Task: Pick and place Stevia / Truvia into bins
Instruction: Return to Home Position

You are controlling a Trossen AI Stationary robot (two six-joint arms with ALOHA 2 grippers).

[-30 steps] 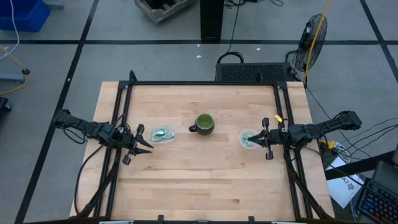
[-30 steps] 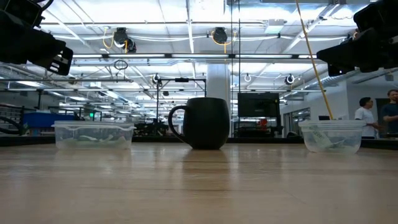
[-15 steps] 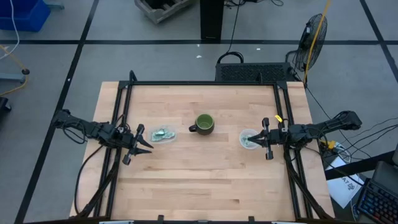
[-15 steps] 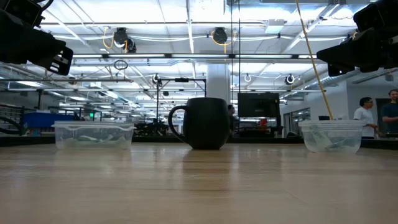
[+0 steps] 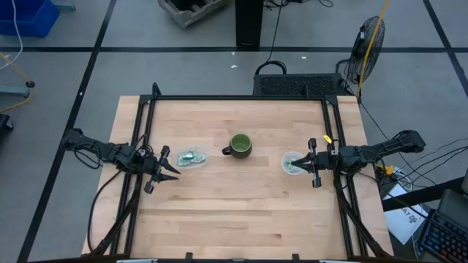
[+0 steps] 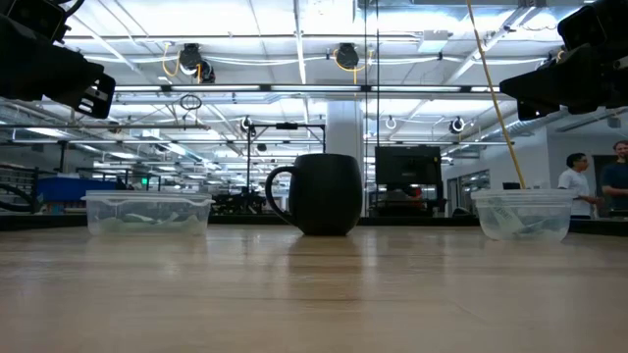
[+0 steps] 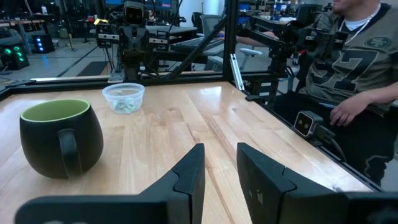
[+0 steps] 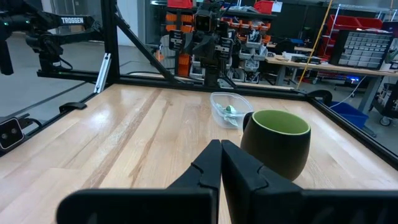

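Pale green and white packets lie inside both clear bowls: the left bowl [image 5: 191,157] [image 6: 147,213] [image 8: 230,111] and the right bowl [image 5: 292,164] [image 6: 522,214] [image 7: 124,98]. No packet shows on the bare wood. My left gripper [image 5: 172,169] [image 7: 221,171] hovers open, raised above the table, just left of the left bowl. My right gripper [image 5: 300,160] [image 8: 221,155] is shut and hovers at the right bowl's right rim, holding nothing.
A dark green mug [image 5: 240,145] [image 6: 319,193] stands on the table between the bowls. A black frame [image 5: 241,97] runs round the table. A seated person [image 7: 348,74] is beyond the table's edge in the left wrist view. Open wood lies toward the near edge.
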